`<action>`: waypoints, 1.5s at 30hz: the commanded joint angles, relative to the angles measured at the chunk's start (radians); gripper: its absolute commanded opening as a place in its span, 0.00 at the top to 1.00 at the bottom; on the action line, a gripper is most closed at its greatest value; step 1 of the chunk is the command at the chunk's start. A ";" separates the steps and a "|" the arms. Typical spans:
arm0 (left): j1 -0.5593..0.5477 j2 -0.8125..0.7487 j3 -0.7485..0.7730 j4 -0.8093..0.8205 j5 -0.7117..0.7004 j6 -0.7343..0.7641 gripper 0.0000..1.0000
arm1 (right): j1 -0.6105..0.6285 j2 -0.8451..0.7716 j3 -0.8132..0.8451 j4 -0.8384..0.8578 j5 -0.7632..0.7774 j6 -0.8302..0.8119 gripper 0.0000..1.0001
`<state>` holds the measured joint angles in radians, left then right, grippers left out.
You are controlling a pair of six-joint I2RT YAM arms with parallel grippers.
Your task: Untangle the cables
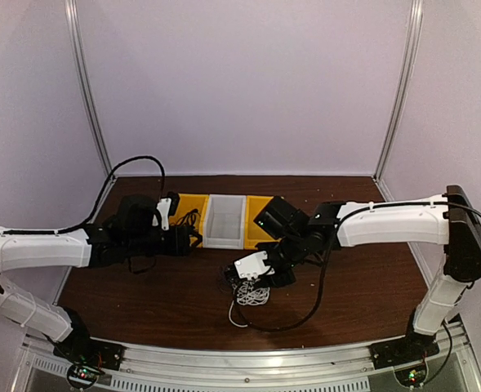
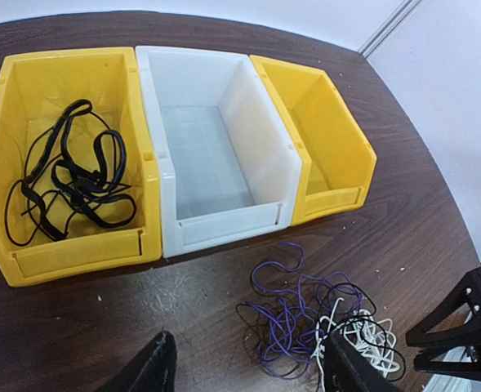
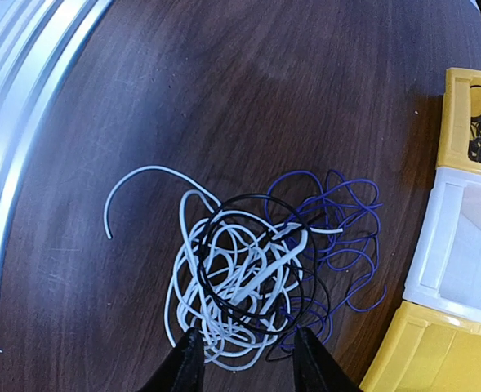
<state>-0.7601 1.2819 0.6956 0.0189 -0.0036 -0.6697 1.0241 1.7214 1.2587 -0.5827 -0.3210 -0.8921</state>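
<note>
A tangle of cables lies on the dark wooden table (image 1: 167, 286): a white cable (image 3: 240, 278), a thin black cable (image 3: 260, 200) looped over it, and a purple cable (image 3: 346, 220) beside them. My right gripper (image 3: 248, 367) hovers at the near edge of the white loops, its jaws apart with some loops showing between them and gripping nothing. It also shows in the top view (image 1: 256, 276) over the tangle (image 1: 252, 294). My left gripper (image 2: 252, 371) is open and empty, raised in front of the bins. A separate black cable (image 2: 73, 184) lies in the left yellow bin (image 2: 3, 98).
Three bins stand in a row at the back: the left yellow bin, a white bin (image 2: 187, 77) and a second yellow bin (image 2: 338, 131). A loose white cable end (image 3: 109, 212) trails toward the metal rail (image 3: 11, 98) at the table's near edge.
</note>
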 commanded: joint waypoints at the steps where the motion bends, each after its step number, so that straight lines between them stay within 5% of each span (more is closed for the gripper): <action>1: 0.001 0.008 0.008 0.071 0.044 -0.024 0.37 | 0.014 0.028 0.031 0.025 0.072 -0.022 0.62; 21: 0.001 0.029 0.033 0.060 0.045 -0.004 0.37 | 0.048 0.086 0.058 0.065 0.025 0.003 0.80; 45: 0.001 0.061 0.041 0.062 0.067 0.002 0.38 | 0.051 0.081 0.064 -0.009 0.077 -0.045 0.73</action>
<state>-0.7601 1.3376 0.7128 0.0364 0.0467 -0.6785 1.0683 1.7752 1.3060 -0.5663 -0.2691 -0.9215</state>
